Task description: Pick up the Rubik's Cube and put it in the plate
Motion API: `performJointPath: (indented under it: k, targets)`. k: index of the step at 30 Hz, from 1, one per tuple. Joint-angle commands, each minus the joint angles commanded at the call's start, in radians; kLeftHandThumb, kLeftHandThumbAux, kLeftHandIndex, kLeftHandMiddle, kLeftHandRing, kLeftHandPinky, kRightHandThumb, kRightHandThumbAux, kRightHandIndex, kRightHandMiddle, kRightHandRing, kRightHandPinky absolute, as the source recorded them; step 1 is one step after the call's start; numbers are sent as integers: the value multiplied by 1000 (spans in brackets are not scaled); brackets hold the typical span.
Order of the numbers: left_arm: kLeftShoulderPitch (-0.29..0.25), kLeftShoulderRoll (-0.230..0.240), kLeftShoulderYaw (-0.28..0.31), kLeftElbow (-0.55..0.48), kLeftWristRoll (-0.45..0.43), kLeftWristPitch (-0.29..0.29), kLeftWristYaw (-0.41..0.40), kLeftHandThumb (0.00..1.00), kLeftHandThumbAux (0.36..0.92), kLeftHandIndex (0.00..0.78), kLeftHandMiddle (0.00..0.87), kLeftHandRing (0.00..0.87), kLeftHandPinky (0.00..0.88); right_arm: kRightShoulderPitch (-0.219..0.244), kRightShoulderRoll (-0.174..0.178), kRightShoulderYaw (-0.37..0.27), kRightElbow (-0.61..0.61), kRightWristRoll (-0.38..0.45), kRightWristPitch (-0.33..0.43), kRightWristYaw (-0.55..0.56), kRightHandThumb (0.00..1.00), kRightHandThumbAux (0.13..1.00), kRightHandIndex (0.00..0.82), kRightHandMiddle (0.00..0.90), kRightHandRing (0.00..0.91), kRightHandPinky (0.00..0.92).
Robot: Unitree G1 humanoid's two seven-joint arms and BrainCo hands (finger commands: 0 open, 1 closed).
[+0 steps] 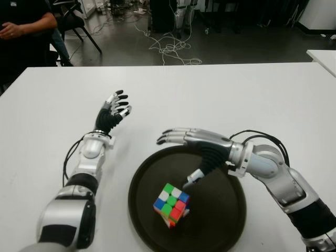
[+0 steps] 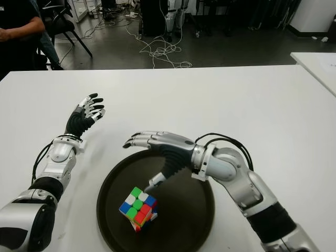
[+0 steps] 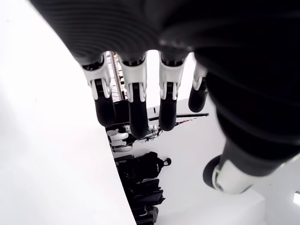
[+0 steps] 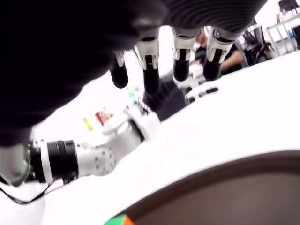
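Inside the dark plate (image 1: pixel 220 220) the Rubik's Cube (image 1: pixel 171 204) is seen tilted; right robot hand (image 1: pixel 191 149) is spread above it, left robot hand (image 1: pixel 112 113) spread over the bench (image 1: pixel 220 100).

Silver-grey arm shells with black ribbed wrists — same build on both sides. Black cable looped behind the right hand (image 1: pixel 185 137), another along the left hand (image 1: pixel 112 112) forearm. White-jointed fingers (image 3: pixel 134 101) — black tips.
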Motion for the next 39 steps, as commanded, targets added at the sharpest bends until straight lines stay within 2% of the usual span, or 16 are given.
performJointPath:
  k: [4, 7, 12, 14, 17, 19, 21, 23, 24, 26, 28, 31, 34, 39]
  targets:
    - [0, 0, 3, -4, -8, 4, -19, 193, 680, 113, 193, 197, 200, -4, -10, -39, 24, 30, -50, -25, 51, 390, 0, 0, 0, 0]
    - [0, 1, 5, -5, -9, 10, -24, 198, 681, 115, 198, 202, 206, -35, -40, -98, 46, 99, -76, -6, 55, 371, 0, 0, 0, 0]
    - [-4, 3, 6, -1, -9, 22, -23, 208, 686, 125, 206, 213, 224, -69, -69, -153, 58, 179, -68, 33, 48, 335, 0, 0, 0, 0]
    - [-4, 4, 6, 0, -7, 25, -21, 204, 683, 123, 196, 204, 207, -89, -54, -180, 89, 228, -64, 30, 54, 331, 0, 0, 0, 0]
    - [-3, 3, 4, -1, -3, 23, -15, 190, 688, 118, 189, 192, 190, -96, 19, -245, 195, 273, -98, -64, 70, 359, 0, 0, 0, 0]
    - [-3, 3, 3, -2, -1, 22, -11, 184, 693, 116, 189, 188, 182, -114, 42, -294, 274, 304, -116, -104, 71, 382, 0, 19, 12, 30]
    - [-3, 2, 3, -3, 1, 22, -8, 181, 698, 115, 190, 188, 178, -143, 58, -340, 351, 337, -123, -132, 74, 421, 18, 76, 70, 101]
    - [-4, 2, 3, -3, 1, 21, -4, 178, 706, 117, 191, 188, 178, -181, 115, -381, 465, 349, -127, -212, 83, 507, 69, 161, 157, 199]
    - [-4, 2, 3, -3, 2, 19, -2, 178, 708, 117, 192, 188, 179, -178, 155, -399, 522, 350, -125, -268, 85, 526, 80, 177, 174, 217]
    - [-4, 3, 1, -2, 5, 16, 2, 176, 707, 120, 193, 190, 184, -165, 205, -428, 606, 358, -123, -339, 98, 594, 127, 238, 239, 288]
    - [-4, 4, -1, 0, 8, 12, 5, 173, 700, 121, 195, 193, 193, -164, 235, -457, 680, 373, -106, -388, 113, 629, 150, 267, 270, 322]
    - [-5, 4, -2, 5, 11, 9, 6, 170, 691, 124, 198, 198, 202, -184, 260, -483, 757, 380, -78, -441, 141, 673, 177, 295, 300, 355]
    - [-8, 4, -5, 12, 11, 10, -2, 173, 688, 133, 206, 208, 215, -248, 282, -497, 865, 351, 5, -551, 178, 715, 199, 309, 314, 367]
    - [-16, 5, -9, 18, 10, 31, -20, 171, 672, 138, 196, 206, 227, -317, 281, -469, 989, 266, 24, -683, 155, 746, 205, 288, 291, 316]
